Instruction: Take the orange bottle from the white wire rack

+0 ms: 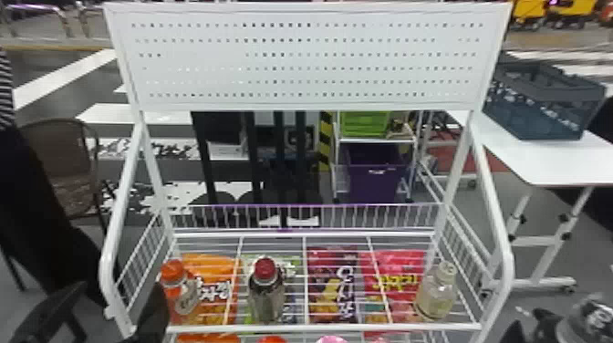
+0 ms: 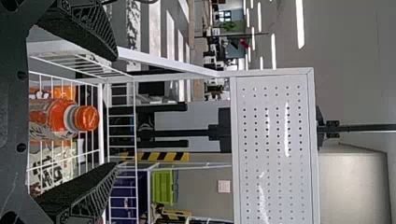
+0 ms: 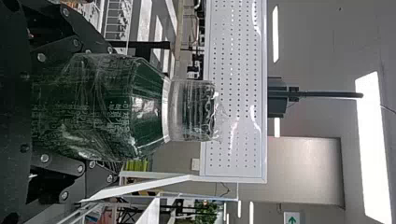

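Lined up, no left grab yet
Head view: see orange plastic bottle (image 1: 174,296) near white wire rack's (image 1: 319,327) front-left corner, left to grab and lift out. Left wrist: got black two-fingered left gripper (image 2: 116,111) spread, facing it. Right wrist: got black right gripper (image 3: 110,113) clamped on green bottle (image 3: 140,112).

At eight o'clock in the head view, the left gripper (image 1: 116,297) is cropped by the bottom edge, as is the right gripper (image 1: 542,321) at four. The green bottle (image 3: 100,107) hides the latter's fingertips; the left gripper's body hides the orange bottle's (image 2: 63,116) base.
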